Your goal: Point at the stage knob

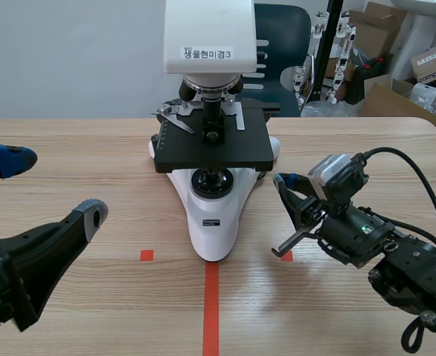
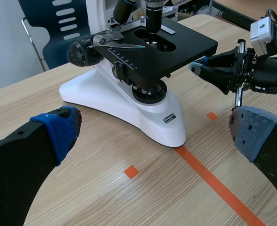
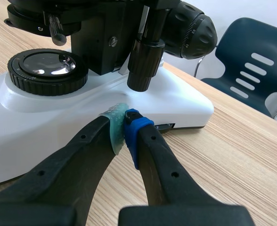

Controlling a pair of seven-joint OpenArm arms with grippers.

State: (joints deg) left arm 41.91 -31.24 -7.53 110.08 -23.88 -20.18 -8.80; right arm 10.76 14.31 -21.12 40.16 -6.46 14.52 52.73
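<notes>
In the scene view the right gripper [image 1: 283, 180], jaws pressed together, sits just beside the microscope [image 1: 214, 215]; the left gripper [image 1: 53, 187] hangs spread wide, well apart. In the left wrist view those tips are near the stage [image 2: 185, 42] edge, so a forward push could bump it. In the right wrist view the stage knob [image 3: 145, 63], a black stacked cylinder under the stage, stands just ahead of the tips; the bigger focus knob [image 3: 195, 28] beside it invites a mispoint.

A pale wall [image 1: 70, 52], a dark blue chair [image 1: 281, 30] and cardboard boxes [image 1: 407, 96] stand behind the wooden table [image 1: 70, 141].
</notes>
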